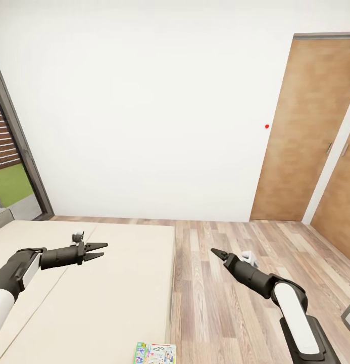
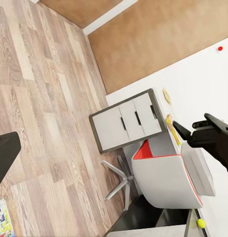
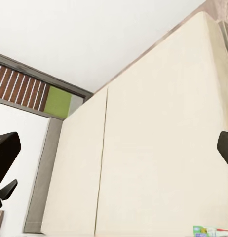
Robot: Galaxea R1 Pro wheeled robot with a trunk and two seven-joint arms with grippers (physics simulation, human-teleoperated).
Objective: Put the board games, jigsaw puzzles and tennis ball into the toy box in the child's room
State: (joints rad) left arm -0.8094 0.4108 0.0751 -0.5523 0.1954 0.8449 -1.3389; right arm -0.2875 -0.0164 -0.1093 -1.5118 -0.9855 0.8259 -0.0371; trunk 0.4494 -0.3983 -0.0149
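Observation:
One cartoon-covered board game (image 1: 155, 353) lies on the beige bed (image 1: 94, 303) near its edge, low in the head view; it also peeks into view as the board game (image 3: 210, 231) and the board game (image 2: 1, 224). My left gripper (image 1: 100, 250) hovers open over the bed, holding nothing. Over the wood floor beside the bed, my right gripper (image 1: 216, 253) is open and empty, its fingers (image 3: 5, 153) spread wide. Across the room stands the table (image 2: 162, 111), seen edge-on. On it are a yellow-green tennis ball (image 2: 200, 223) and a light grey bin (image 2: 200, 168), seemingly the toy box, partly behind a chair.
A white chair (image 2: 163, 180) with red trim stands at the table, next to white drawers (image 2: 126, 121). Brown wooden doors (image 1: 306, 131) are at the right wall. A grey-framed window (image 1: 13, 167) is left of the bed. Wood-plank floor (image 1: 235, 313) runs between bed and doors.

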